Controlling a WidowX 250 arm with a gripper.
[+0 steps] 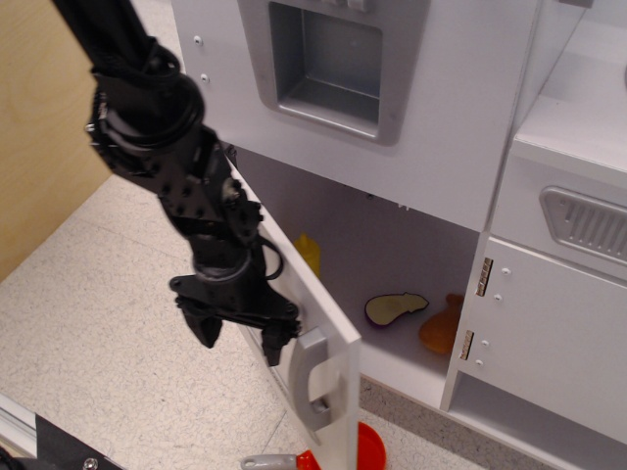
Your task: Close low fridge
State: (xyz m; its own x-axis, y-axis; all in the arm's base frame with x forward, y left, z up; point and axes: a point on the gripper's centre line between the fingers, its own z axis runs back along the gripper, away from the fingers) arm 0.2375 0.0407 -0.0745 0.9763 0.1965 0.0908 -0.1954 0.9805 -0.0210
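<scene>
The black robot gripper (240, 338) hangs with its fingers spread, holding nothing, pressed against the outer face of the low fridge's flat white door (313, 323). The door stands partly open, grey vertical handle (312, 380) outward. Inside lie a yellow bottle (308, 253) and a sliced aubergine (395, 308).

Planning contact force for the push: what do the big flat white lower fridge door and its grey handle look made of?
The flat white lower fridge door looks like painted wood or fibreboard: matte, with a thick square edge. Its grey vertical handle looks like moulded plastic, smooth and rounded with a slight sheen.
</scene>
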